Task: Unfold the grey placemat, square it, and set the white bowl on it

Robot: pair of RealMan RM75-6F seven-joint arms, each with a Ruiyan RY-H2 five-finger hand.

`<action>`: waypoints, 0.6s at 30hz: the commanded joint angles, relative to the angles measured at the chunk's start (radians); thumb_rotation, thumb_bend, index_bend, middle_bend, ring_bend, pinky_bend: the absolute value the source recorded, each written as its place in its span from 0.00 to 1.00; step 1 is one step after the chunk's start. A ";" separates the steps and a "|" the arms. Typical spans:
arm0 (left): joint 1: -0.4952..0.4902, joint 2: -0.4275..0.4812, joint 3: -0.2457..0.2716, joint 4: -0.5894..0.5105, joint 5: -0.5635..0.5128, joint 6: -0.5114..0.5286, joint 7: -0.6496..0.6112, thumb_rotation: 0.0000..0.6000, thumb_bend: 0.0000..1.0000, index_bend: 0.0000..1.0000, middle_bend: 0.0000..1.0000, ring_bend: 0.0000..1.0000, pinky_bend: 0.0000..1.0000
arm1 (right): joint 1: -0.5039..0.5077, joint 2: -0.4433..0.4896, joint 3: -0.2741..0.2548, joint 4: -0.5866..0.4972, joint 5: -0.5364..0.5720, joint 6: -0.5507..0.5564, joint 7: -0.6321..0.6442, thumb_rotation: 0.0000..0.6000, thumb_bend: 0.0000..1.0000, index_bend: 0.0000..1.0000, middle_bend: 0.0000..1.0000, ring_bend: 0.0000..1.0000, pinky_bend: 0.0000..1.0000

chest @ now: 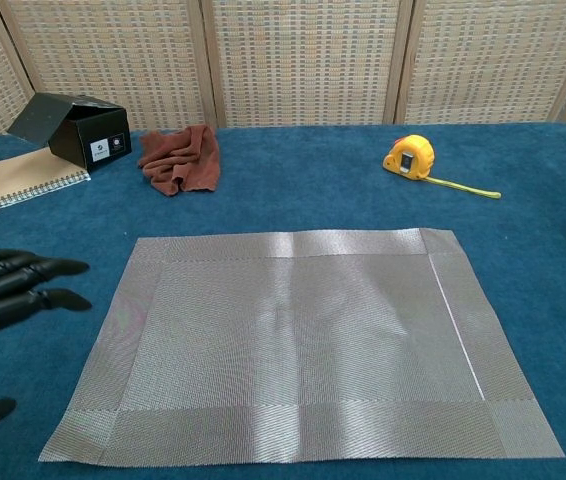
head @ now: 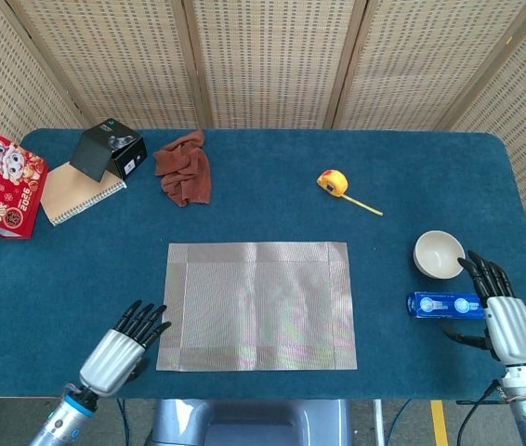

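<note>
Left hand [head: 122,346]: silver-grey ribbed back, black fingers [head: 148,318], blue ring at wrist, grey forearm below. Right hand [head: 502,314]: same build, silver shell w/ ridges, black fingers, metal cuff, thin black cable by wrist. Chest view: only left hand's black fingertips [chest: 25,280] visible.
</note>
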 commanded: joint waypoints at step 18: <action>0.101 0.153 -0.133 -0.048 -0.013 0.201 -0.232 1.00 0.34 0.15 0.00 0.00 0.00 | 0.165 -0.107 0.132 0.097 0.270 -0.243 -0.306 1.00 0.09 0.32 0.00 0.00 0.00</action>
